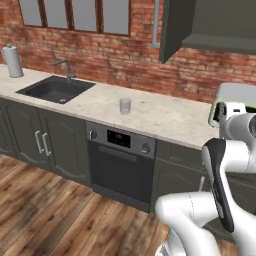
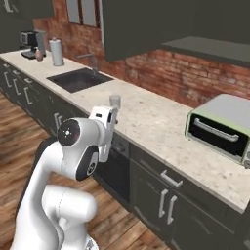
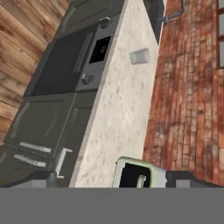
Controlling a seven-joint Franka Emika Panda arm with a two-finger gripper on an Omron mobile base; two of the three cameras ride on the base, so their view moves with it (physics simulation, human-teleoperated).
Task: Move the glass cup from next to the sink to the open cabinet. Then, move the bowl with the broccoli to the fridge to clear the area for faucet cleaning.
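The small translucent pale grey glass cup (image 1: 125, 105), upright on the beige speckled stone countertop (image 1: 165, 117) right of the dark grey rectangular sink (image 1: 56, 89), is best approached level at mid-height; the gripper's opening cannot be told.

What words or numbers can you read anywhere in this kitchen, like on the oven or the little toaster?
There are none that can be read.
The built-in oven has a dark display panel with faint pale marks, too small and blurred to read.
The toaster oven shows no label.
The glass cup is plain.
The paper towel roll and the coffee machine show no readable print.
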